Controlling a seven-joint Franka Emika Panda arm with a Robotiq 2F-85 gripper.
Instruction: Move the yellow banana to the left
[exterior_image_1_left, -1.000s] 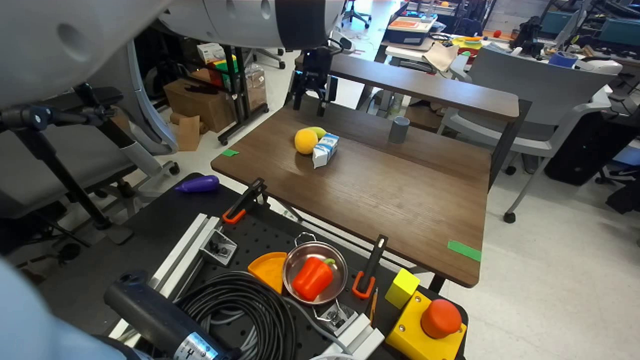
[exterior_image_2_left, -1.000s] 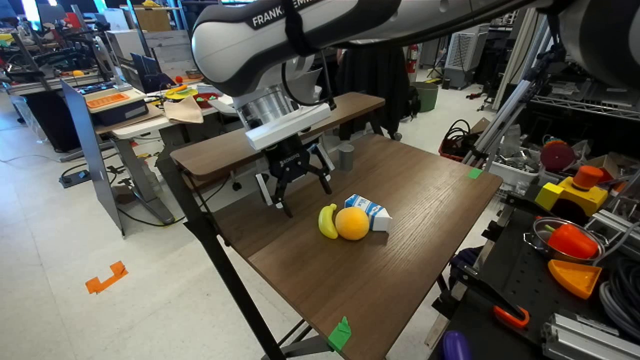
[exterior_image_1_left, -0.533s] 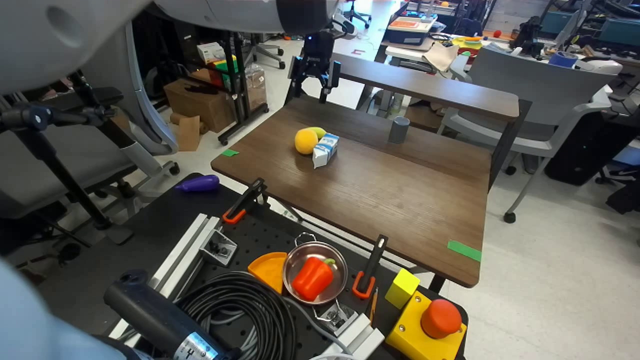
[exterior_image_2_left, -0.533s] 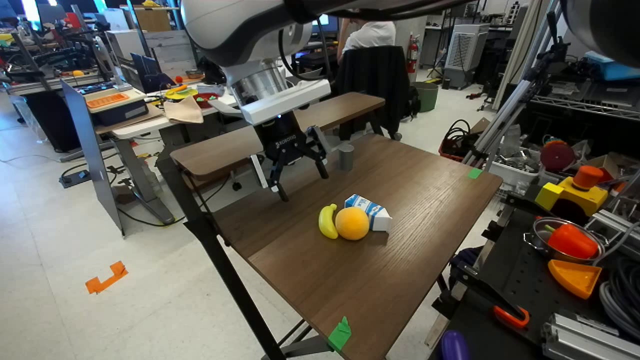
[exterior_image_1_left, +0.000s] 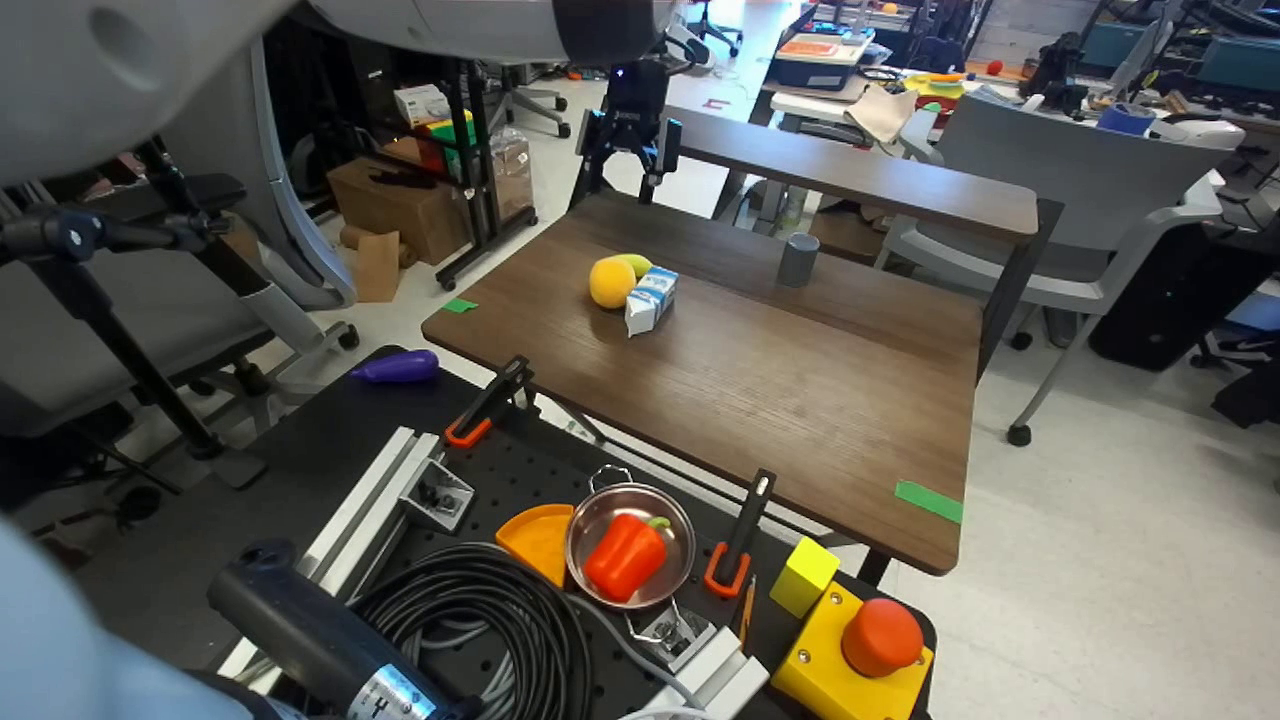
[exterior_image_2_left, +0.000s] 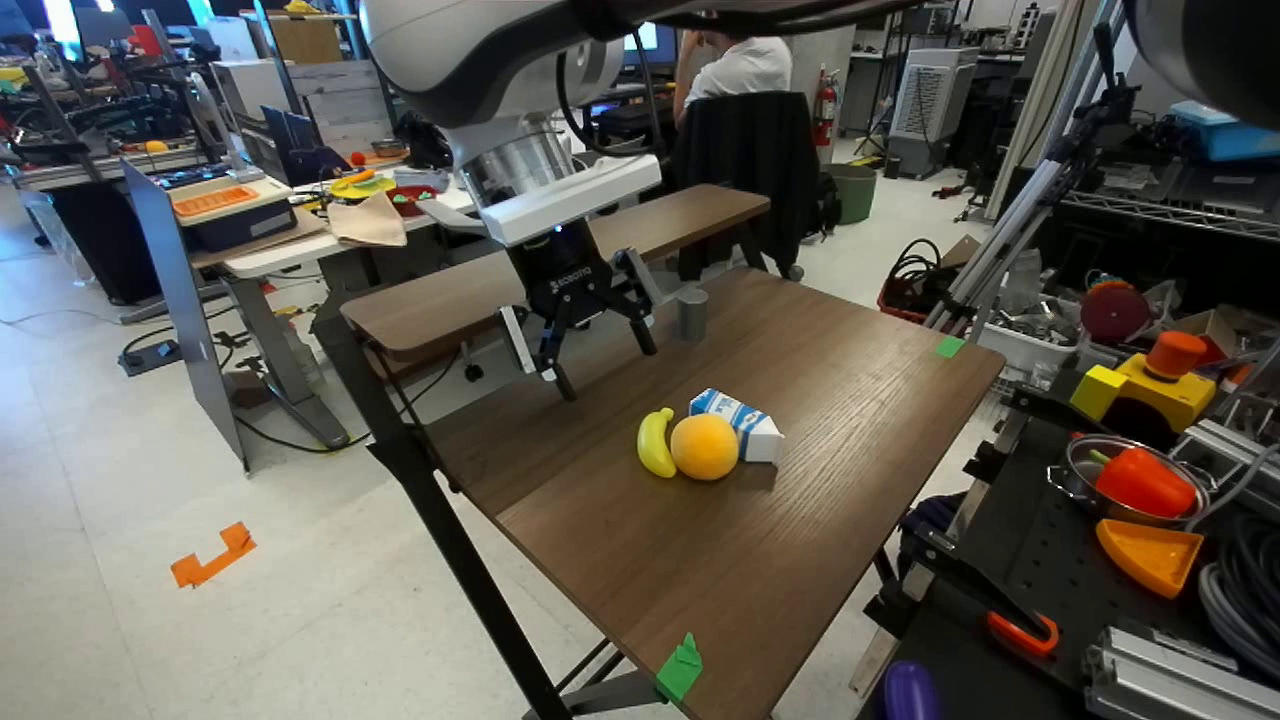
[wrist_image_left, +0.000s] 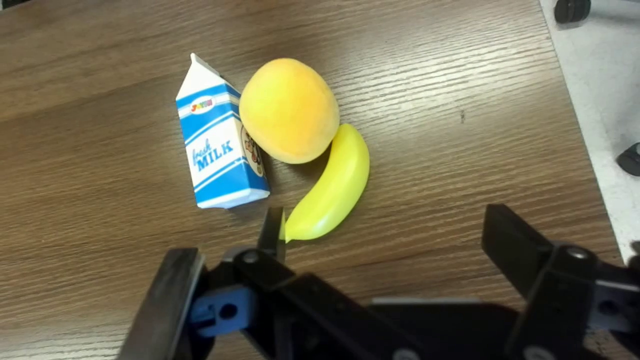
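Brown wood grain fills most of the wrist view: the surface (wrist_image_left: 475, 165), flat, with a soft sheen toward the upper right, probably laminate. My hand (wrist_image_left: 385, 220) shows along the bottom of that frame, dark and angular, spread wide with nothing held; in both exterior views it is up above the wood. Left of centre lies the carton (wrist_image_left: 220, 147), on its side, a crisp blue-and-white box with a gabled white top and printed lettering. Just beside it, near the upper centre, sits the ball (wrist_image_left: 289, 110), yellow-orange, rounded but slightly lumpy, matt, almost like felt.

Slimmest of all is the banana (wrist_image_left: 340, 185), below and right of the ball at mid-frame, lying on the surface. Its upper end meets the ball's outline; whether they touch I can't tell. The skin is smooth and glossy, so I judge it moulded plastic: light, stiff, not fragile, a bit slippery, liable to squirt out if I pinch a tapering end. I'd take it across its belly, a little toward the lower tip, clear of the ball.
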